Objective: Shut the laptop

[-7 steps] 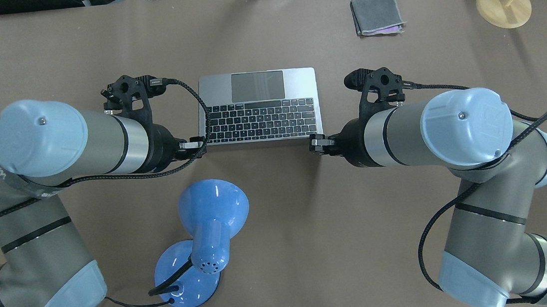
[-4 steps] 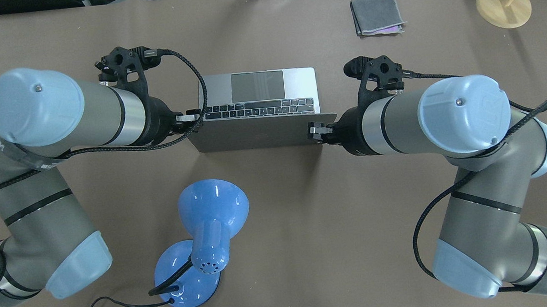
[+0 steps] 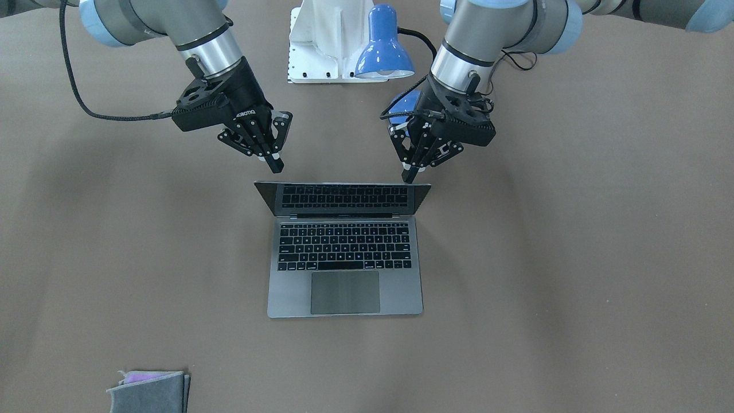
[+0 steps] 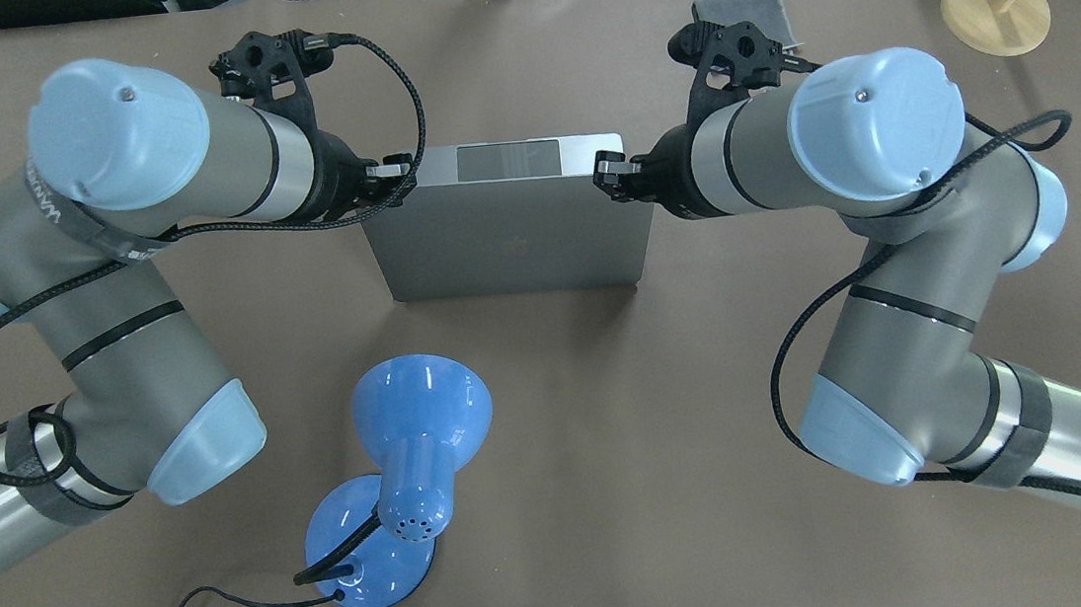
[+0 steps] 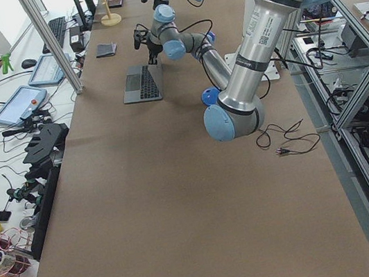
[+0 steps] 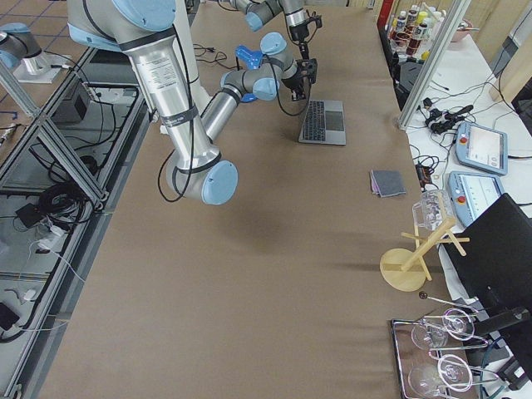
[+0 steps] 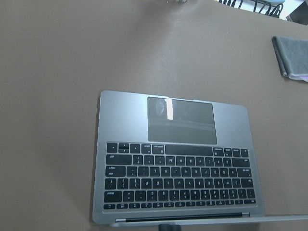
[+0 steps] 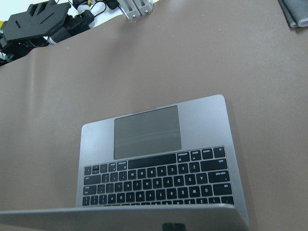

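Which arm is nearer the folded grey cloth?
The right arm: the folded grey cloth lies just beyond its wrist; the left arm is across the slim space-grey metal laptop.

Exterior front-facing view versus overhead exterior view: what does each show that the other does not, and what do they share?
Only the front-facing view shows the whole black keyboard, mirrored in the tilted screen, and the left gripper and right gripper entire, both shut, at the lid's upper edge. Only the overhead view shows the lid's grey metal back, covering the keys, and the round wooden stand. Both show the slim grey metal laptop, the blue desk lamp and the folded grey cloth.
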{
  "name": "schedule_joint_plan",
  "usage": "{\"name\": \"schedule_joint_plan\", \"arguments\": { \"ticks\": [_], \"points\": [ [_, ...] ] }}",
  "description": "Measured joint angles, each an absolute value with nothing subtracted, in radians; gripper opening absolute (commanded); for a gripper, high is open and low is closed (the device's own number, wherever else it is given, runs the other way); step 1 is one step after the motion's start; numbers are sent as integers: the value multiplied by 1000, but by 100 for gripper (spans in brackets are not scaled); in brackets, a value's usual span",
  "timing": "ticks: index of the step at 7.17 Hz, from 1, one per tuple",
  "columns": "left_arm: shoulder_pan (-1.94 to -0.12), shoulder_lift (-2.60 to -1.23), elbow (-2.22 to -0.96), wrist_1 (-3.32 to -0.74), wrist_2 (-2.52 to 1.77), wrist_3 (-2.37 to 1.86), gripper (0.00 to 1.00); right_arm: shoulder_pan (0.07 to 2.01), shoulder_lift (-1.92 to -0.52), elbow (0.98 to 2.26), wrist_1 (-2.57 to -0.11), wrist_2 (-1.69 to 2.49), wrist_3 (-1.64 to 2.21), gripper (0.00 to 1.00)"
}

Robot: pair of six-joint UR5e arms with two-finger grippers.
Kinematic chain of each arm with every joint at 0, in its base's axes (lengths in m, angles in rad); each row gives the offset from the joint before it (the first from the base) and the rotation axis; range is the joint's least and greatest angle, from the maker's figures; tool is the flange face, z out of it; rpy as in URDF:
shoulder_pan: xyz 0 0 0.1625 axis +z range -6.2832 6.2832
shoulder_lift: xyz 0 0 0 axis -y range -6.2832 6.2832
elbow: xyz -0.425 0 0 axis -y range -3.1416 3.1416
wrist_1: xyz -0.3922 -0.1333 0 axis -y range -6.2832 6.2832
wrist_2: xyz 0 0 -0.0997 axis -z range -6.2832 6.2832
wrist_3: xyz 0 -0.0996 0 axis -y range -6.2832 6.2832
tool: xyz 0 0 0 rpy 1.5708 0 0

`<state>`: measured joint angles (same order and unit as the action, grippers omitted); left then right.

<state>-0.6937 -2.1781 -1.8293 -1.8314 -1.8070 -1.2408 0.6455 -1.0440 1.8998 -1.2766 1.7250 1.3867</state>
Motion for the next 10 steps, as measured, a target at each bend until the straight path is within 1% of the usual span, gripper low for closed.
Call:
{"name": "schedule_joint_plan", "arguments": {
  "ticks": [2, 4, 8, 10],
  "points": [
    [-712, -2210, -1773, -1848, -1807, -1239, 0, 668, -988, 1798, -1272, 1727, 1374, 0],
    [-727, -2249, -1702, -1864, -1807, -1226, 0, 679, -953, 1735, -1270, 1728, 1366, 0],
    [-754, -2308, -1510, -1964, -1807, -1208, 0, 728, -835, 1530, -1268, 1757, 1318, 0],
    [-755, -2343, -1418, -2007, -1805, -1206, 0, 740, -797, 1456, -1266, 1777, 1311, 0]
  ]
}}
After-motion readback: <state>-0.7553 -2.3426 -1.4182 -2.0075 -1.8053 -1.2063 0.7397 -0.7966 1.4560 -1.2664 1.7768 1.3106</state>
